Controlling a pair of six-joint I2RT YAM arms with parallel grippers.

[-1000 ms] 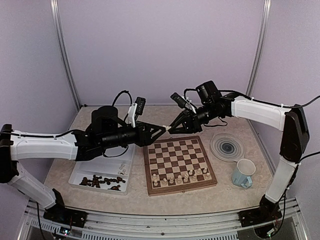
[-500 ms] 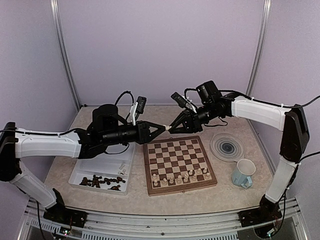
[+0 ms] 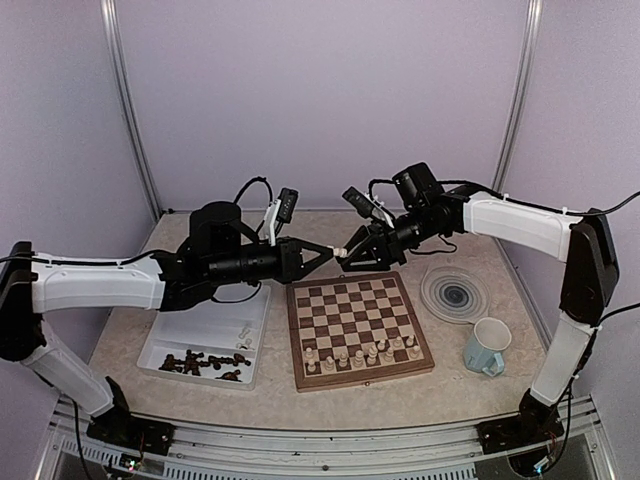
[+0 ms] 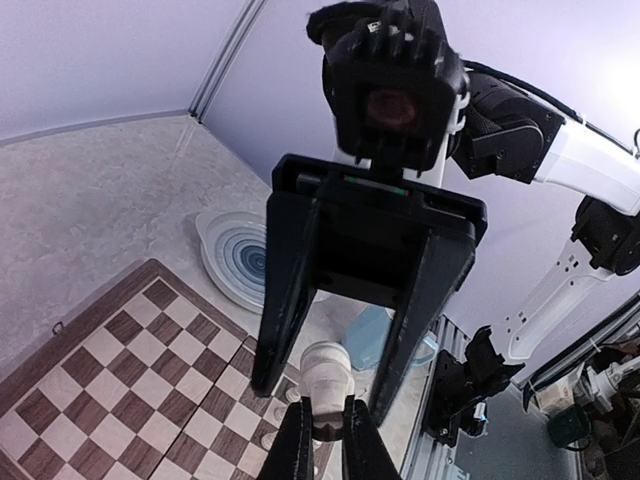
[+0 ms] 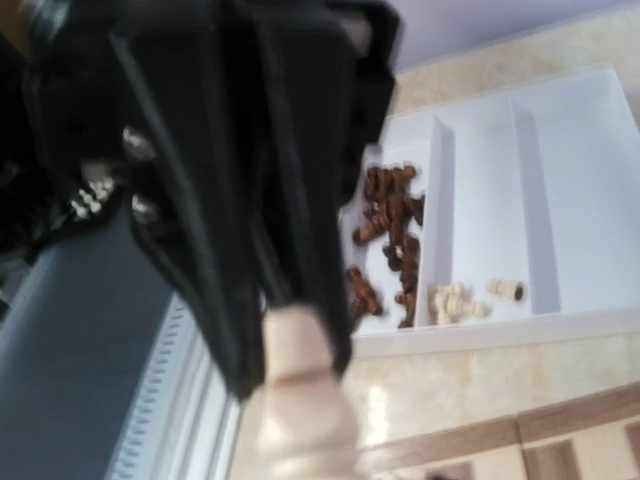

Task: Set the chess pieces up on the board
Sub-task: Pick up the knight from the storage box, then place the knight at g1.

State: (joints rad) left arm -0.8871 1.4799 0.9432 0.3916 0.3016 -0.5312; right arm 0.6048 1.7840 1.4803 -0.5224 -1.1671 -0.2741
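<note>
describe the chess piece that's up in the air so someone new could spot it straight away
Find the chessboard; above its far edge the left gripper and right gripper meet tip to tip. The pale chess piece sits between those tips, pinched by the left one. The other pieces stand on the board or lie in the white tray.

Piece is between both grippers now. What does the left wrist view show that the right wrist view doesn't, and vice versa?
Left wrist only: the ringed plate, the blue mug, and the right gripper, its fingers spread clear on either side of the pale chess piece. Right wrist only: the white tray, holding dark pieces and a few pale pieces. Both: that pale chess piece, seen pinched by the left gripper in the left wrist view, plus part of the chessboard.
</note>
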